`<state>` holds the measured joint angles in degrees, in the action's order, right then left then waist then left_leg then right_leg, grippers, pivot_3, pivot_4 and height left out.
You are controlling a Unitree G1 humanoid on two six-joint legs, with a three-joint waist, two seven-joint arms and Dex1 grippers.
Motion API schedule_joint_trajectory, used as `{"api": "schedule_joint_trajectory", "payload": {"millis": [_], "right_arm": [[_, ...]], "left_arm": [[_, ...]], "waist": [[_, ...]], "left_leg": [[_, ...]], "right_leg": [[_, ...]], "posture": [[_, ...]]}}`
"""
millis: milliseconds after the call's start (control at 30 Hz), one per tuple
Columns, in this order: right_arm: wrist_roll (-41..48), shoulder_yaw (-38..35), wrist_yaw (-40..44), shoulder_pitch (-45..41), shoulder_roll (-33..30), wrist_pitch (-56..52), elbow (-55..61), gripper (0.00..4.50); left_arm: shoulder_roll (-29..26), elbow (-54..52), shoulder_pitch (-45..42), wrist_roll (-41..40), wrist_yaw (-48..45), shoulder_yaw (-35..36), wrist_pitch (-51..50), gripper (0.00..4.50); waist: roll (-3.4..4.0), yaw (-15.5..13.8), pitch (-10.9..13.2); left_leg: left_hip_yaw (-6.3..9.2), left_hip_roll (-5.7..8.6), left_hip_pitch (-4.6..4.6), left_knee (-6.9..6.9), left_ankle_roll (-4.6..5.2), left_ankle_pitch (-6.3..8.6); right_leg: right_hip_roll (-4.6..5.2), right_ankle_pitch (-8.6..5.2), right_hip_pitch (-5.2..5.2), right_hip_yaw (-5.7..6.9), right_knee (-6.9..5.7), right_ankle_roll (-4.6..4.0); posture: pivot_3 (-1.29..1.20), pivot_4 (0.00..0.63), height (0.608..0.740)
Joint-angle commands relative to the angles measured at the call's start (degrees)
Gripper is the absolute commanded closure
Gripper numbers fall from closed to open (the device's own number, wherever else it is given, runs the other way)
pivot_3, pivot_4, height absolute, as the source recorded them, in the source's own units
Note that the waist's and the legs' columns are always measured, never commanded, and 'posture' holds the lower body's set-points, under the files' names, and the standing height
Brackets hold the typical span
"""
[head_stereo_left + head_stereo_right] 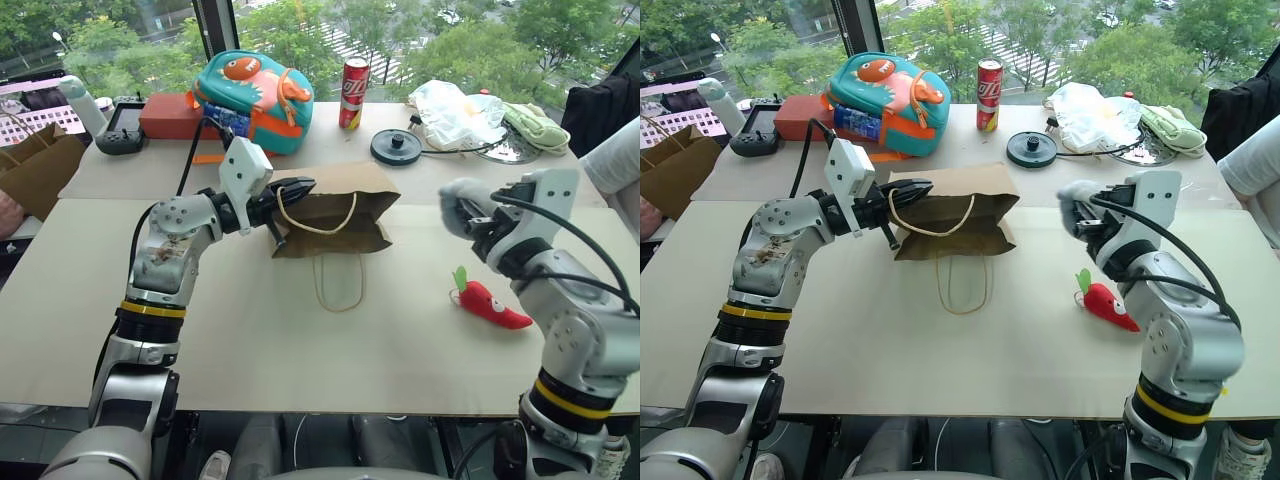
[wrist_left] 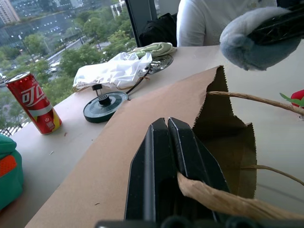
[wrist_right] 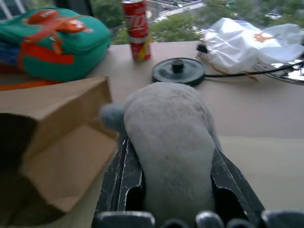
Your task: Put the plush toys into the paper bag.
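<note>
From the head camera I see my left gripper (image 1: 290,190) clenched on the rim of the paper bag (image 1: 345,195), one cord handle looped just beside its fingers; the bag lies on its side on the table (image 1: 250,330), mouth toward that gripper, its second handle flat on the table in front of it; my right gripper (image 1: 468,215) is raised to the right of the bag, grasping the bluish-grey plush toy (image 1: 455,200); the red chili plush toy (image 1: 490,303) lies on the table below and just beside that gripper; I count two plush toys and two paper bags.

From the left wrist camera, my two black fingers (image 2: 166,156) are pressed together on the bag's edge; beyond them I count one red soda can (image 2: 35,102), one black disc (image 2: 104,105) and one white plastic bag (image 2: 116,70).

From the right wrist camera, the grey toy sits between my fingers (image 3: 116,175), jaws partly closed around it; the bag's open mouth is near, off to one side; the teal dinosaur backpack (image 3: 52,40) stands behind it.
</note>
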<state>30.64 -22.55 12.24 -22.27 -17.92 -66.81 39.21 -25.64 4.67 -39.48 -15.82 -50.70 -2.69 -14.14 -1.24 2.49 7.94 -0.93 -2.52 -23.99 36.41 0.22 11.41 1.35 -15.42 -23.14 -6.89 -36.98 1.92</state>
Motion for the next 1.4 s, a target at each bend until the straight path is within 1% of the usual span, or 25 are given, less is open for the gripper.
{"api": "schedule_joint_trajectory", "payload": {"millis": [33,133,200,267,467,700,800,900,1000,1067,1233,1400], "right_arm": [[8.74,0.89,2.1,0.7,-0.14,-6.25,8.11,3.3],[12.25,2.39,1.56,1.37,1.01,-8.97,9.97,3.3],[12.74,5.52,1.37,1.87,0.53,-9.69,10.52,3.3],[12.34,8.64,0.09,1.16,1.43,-9.43,9.97,3.3],[5.12,19.74,-5.05,-1.68,4.08,-5.6,2.84,3.3],[-1.37,26.58,-6.27,-4.89,5.97,0.98,-5.22,3.3],[-5.31,29.01,-6.68,-6.76,6.84,5.75,-11.11,3.3],[-9.62,29.22,-8.65,-12.05,10.47,11.95,-21.66,3.3],[-12.1,28.1,-10.22,-15.12,13.07,15.07,-28.35,3.3],[-12.68,26.08,-12.06,-16.32,15.45,16.38,-32.13,3.3],[-13.93,21.6,-16.34,-17.6,19.46,18.17,-36.51,3.3],[-16.05,20.07,-18.17,-17.71,19.6,19.16,-37.18,3.3]], "left_arm": [[-0.02,-1.06,-1.54,-0.75,0.3,0.73,-0.32,4.5],[0.01,-1.04,-1.6,-0.75,0.21,0.75,-0.45,4.5],[0.03,-1.03,-1.73,-0.78,0.12,0.78,-0.62,4.5],[0.06,-0.99,-1.86,-0.79,0.02,0.75,-0.67,4.5],[0.09,-1.17,-2.22,-0.98,-0.3,0.71,-0.96,4.5],[0.23,-1.5,-2.35,-1.1,-0.56,0.51,-1.29,4.5],[0.42,-1.64,-2.48,-1.18,-0.63,0.41,-1.46,4.5],[0.82,-2.13,-2.32,-1.34,-1.15,-0.18,-1.67,4.5],[1.0,-2.34,-2.16,-1.31,-1.46,-0.49,-1.73,4.5],[1.07,-2.46,-1.99,-1.21,-1.63,-0.68,-1.67,4.5],[1.18,-2.32,-2.25,-1.11,-1.73,-0.68,-1.71,4.5],[1.0,-2.35,-2.23,-0.98,-1.77,-0.58,-1.87,4.5]], "waist": [[0.0,0.0,0.0],[0.0,0.01,0.0],[0.0,0.05,0.0],[0.0,0.09,0.0],[0.0,0.13,0.0],[0.0,0.02,0.0],[0.0,0.03,0.0],[0.0,0.27,0.0],[0.0,0.2,0.0],[0.0,0.16,0.0],[0.0,0.05,0.0],[0.01,0.13,0.0]], "left_leg": [[0.0,0.0,0.0,0.01,0.0,0.0],[0.01,0.0,0.01,0.01,0.0,0.0],[0.01,0.0,0.01,0.01,0.0,0.0],[0.01,0.0,0.01,0.01,0.0,0.0],[0.02,0.0,0.02,0.01,-0.02,-0.01],[0.03,0.0,-0.06,0.02,-0.02,-0.02],[0.04,0.0,-0.06,0.01,-0.02,-0.02],[0.03,0.0,-0.04,0.02,-0.02,-0.02],[0.05,-0.01,-0.03,0.01,-0.04,-0.03],[0.05,-0.01,-0.04,-0.01,-0.04,-0.03],[0.08,0.0,-0.14,-0.08,-0.04,-0.03],[0.1,0.01,-0.18,-0.09,-0.04,-0.03]], "right_leg": [[0.0,0.0,0.0,0.0,0.0,0.0],[-0.01,0.0,0.0,0.01,0.0,0.0],[-0.01,0.0,0.0,0.01,0.0,0.0],[-0.01,-0.01,0.0,0.01,0.0,0.0],[-0.01,0.0,-0.03,0.02,-0.01,0.0],[-0.01,0.0,-0.07,0.04,0.02,0.0],[-0.01,0.0,-0.08,0.05,0.02,0.0],[-0.01,0.0,-0.08,0.04,0.01,0.0],[-0.03,0.0,-0.1,0.06,-0.04,-0.01],[-0.02,0.01,-0.1,0.06,-0.03,-0.01],[0.01,0.02,-0.11,0.09,-0.13,-0.03],[0.05,0.02,-0.13,0.14,-0.12,-0.03]], "posture": [[0.0,0.15,0.733],[0.0,0.15,0.733],[0.0,0.15,0.733],[0.0,0.15,0.733],[0.0,0.15,0.733],[0.0,0.15,0.733],[0.0,0.15,0.733],[0.0,0.15,0.733],[0.0,0.15,0.733],[0.0,0.15,0.733],[0.0,0.15,0.733],[0.0,0.15,0.733]]}}
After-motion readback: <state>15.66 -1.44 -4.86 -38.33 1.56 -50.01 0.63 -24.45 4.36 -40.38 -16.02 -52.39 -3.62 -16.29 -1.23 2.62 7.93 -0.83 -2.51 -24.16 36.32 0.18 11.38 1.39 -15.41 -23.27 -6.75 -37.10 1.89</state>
